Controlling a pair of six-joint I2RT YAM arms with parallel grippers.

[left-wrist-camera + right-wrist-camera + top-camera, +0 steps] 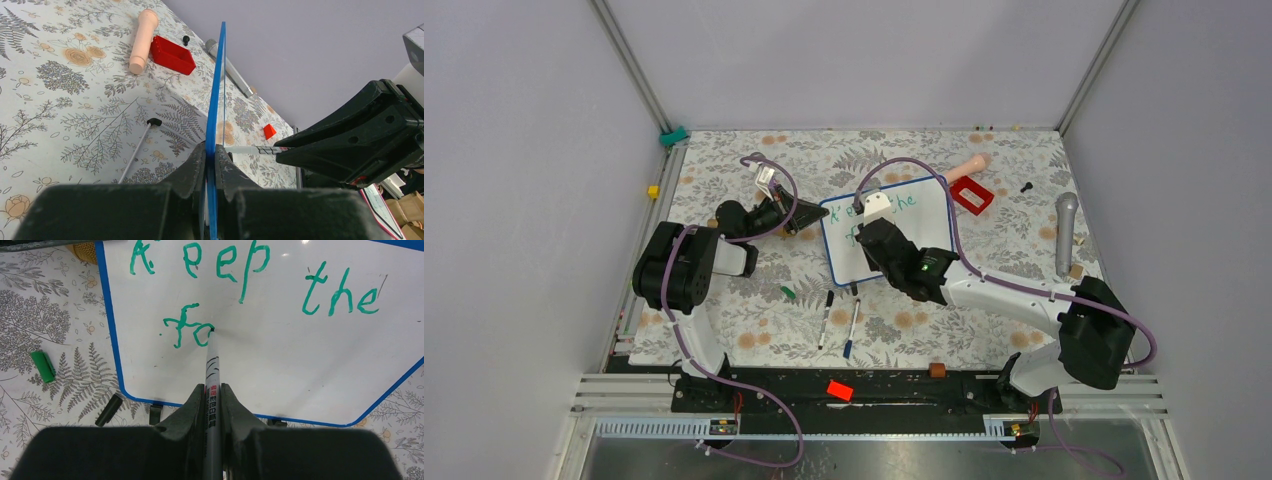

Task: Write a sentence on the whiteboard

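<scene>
fingers (190,415) of the right gripper (213,390) are pressed in on a slim white-barrelled marker (212,365). its barrel is clamped between them, and its tip reaches out ahead to touch the small rectangular whiteboard (300,360), glossy white with a thin blue rim. over on the far side, the left gripper (211,152) pinches the board's blue edge, one finger on either face, steadying it where it stands on short black feet (155,413) on the floral-print table cover (60,325).

now the writing. the green handwritten sentence (245,275) runs above and beyond the right fingertips. the top line reads "keep the", both words whole, a bit wobbly but legible. the second line, right at the marker tip, shows an "f" and a round "o", and the nib sits on the upper right of that "o". so my read is that the first line is done and the second is barely begun, with one word under way and only two letters down. plenty of bare white lies to the right of the tip. how many words are left, the pictures don't say.

down to the left of the right fingers, a small green cap (42,366) lies on the cover. a short black cap-like piece (109,410) sits just below the board's lower edge. behind the fingers, toward the arm bases, two spare pens (825,318) lie side by side, apart from the board. next call, i'd judge: finish that "o" and carry on rightward, with the left grip bracing the board against the push.
</scene>
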